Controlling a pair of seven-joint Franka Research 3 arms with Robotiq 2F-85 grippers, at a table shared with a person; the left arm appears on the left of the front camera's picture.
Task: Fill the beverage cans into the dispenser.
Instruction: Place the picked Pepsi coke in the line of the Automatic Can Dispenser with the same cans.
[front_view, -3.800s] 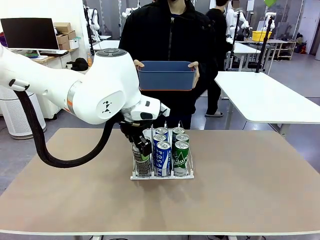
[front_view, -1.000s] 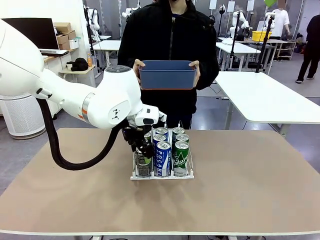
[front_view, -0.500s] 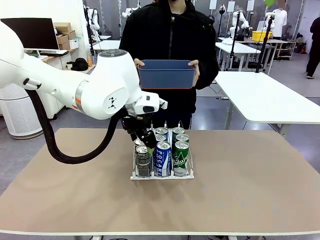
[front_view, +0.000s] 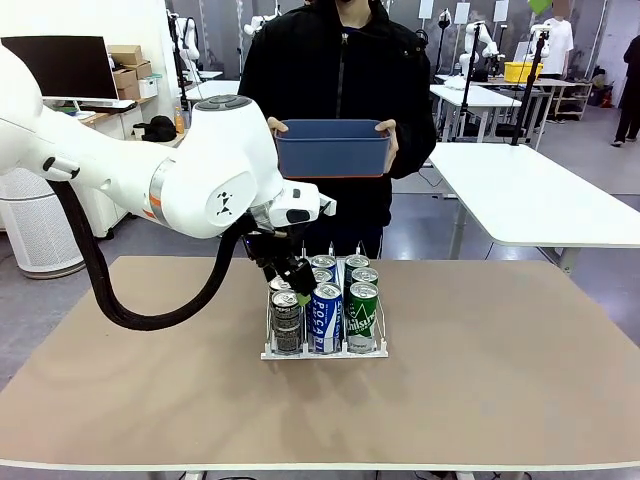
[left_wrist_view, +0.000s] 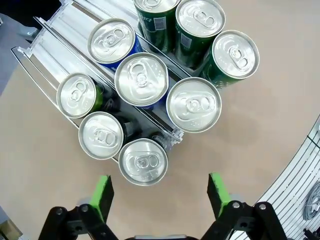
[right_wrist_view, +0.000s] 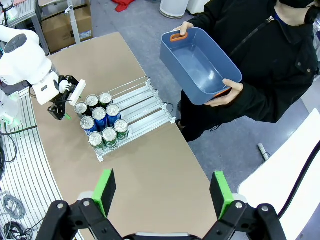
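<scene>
At the bottom of the left wrist view, the left gripper (left_wrist_view: 159, 192) has its jaws spread fully apart and holds nothing; its green pads (left_wrist_view: 102, 196) stand on either side of bare tabletop, just below the nearest can. In the front view this gripper (front_view: 292, 283) hangs at centre frame, just above the front can of the left lane.

The right gripper (right_wrist_view: 164, 191), at the bottom of the right wrist view, is likewise fully open and empty, high above the table (right_wrist_view: 145, 175).

The cans (left_wrist_view: 141, 79) stand upright in the rack (front_view: 323, 350), three rows across three lanes: dark cans (front_view: 287, 322) left, blue-and-white cans (front_view: 326, 318) middle, green cans (front_view: 362, 317) right.

At upper centre of the front view, a person holds a blue bin (front_view: 333, 149) with both hands, well apart from the rack.
</scene>
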